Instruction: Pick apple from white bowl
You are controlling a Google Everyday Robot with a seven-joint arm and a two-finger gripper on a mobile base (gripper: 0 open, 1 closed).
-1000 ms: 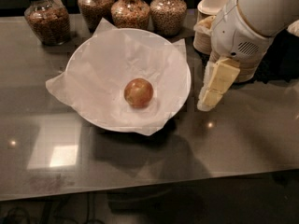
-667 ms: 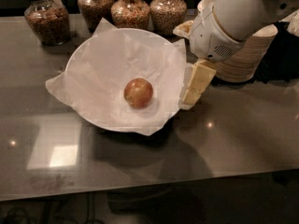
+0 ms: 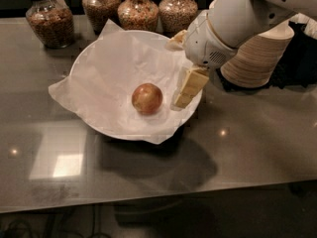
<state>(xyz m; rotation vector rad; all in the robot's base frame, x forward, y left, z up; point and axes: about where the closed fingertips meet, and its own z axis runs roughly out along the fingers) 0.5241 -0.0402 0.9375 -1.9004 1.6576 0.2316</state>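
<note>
Camera view: claw (image 3: 186, 94) covers white bowl (image 3: 119, 51) rim, seemingly clear of apple (image 3: 147, 98).

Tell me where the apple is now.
Camera view: the apple sits near the middle of the white bowl, on its paper lining; the end effector hangs just right of it.

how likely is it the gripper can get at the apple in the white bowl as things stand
Probably yes: the gripper hangs just inside the right rim of the white bowl, close beside the apple. The apple lies alone on the paper liner, uncovered, with nothing between them.
</note>
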